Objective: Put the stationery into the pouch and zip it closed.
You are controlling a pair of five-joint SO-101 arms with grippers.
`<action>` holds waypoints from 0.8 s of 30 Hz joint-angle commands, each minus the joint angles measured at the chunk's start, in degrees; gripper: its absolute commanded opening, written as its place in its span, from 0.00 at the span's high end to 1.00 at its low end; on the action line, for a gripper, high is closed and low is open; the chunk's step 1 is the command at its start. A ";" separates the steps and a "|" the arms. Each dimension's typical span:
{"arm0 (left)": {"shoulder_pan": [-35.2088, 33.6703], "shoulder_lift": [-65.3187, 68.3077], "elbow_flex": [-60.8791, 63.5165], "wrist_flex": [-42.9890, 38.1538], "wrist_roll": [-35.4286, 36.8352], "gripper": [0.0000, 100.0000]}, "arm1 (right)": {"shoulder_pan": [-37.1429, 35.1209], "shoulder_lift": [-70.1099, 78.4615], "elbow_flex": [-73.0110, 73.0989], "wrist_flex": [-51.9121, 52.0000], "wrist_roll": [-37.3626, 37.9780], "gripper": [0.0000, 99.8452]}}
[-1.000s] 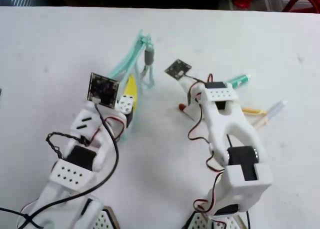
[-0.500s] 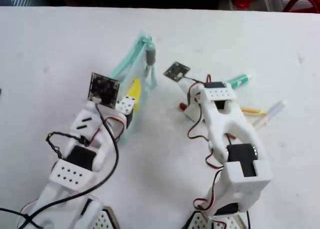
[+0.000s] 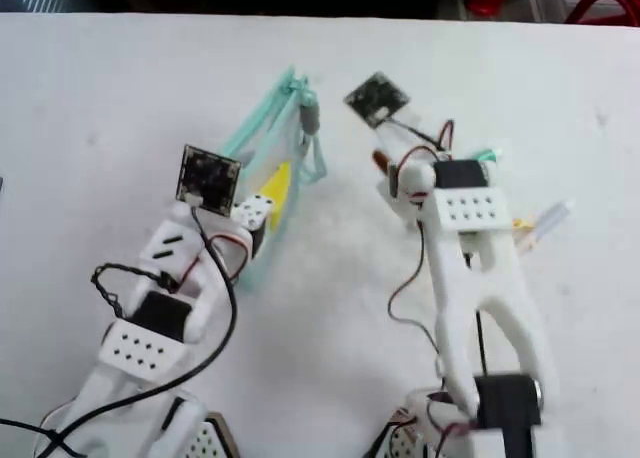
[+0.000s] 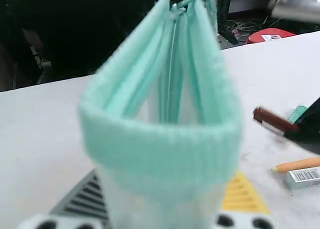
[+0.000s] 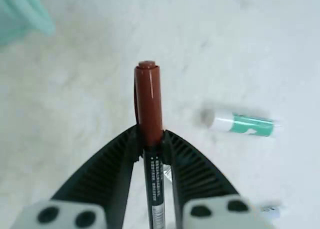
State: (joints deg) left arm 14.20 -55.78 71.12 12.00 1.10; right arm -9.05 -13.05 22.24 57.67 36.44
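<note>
At the left of the white table [image 3: 90, 98], the left gripper [image 3: 268, 203] is closed on the near end of the mint-edged clear pouch [image 3: 268, 143]. The pouch stands on its edge and slants away toward the table's far side. From above, a yellow finger [image 3: 277, 183] shows through the pouch's clear wall. The left wrist view looks along the pouch [image 4: 165, 134] from the left gripper [image 4: 160, 211] and shows its green rim spread into a loop close by, narrowing to a point at the far end. A grey finger lies on one side of it and a yellow finger on the other. A strip of bare table separates the pouch from the right gripper [image 3: 385, 166], which sits near the pouch's far tip without touching it. The right wrist view shows the right gripper [image 5: 150, 141] clamped narrowly on a brown pen [image 5: 148, 101], with the capped end sticking out past the fingertips above the table. A green-banded marker [image 5: 243, 125] lies flat beyond it, well apart. Further right in the high view, a yellow pencil [image 3: 521, 223] and a clear pen [image 3: 552, 218] lie beside the right arm. Broad white surface stretches from them to the right and far edges.
</note>
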 commanded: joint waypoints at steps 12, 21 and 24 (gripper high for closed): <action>2.15 -21.41 6.07 9.41 6.07 0.76 | -19.56 -30.20 -30.33 2.51 -19.43 0.98; 2.15 -21.41 6.51 8.88 6.07 0.76 | -35.30 -18.51 -43.96 -0.04 -25.49 0.98; 2.15 -21.41 6.51 8.88 6.07 0.76 | -36.35 -14.11 -44.57 -2.07 -28.40 0.98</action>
State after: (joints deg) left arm 15.78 -76.35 77.98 22.37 6.64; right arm -43.43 -31.60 -19.60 58.64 11.12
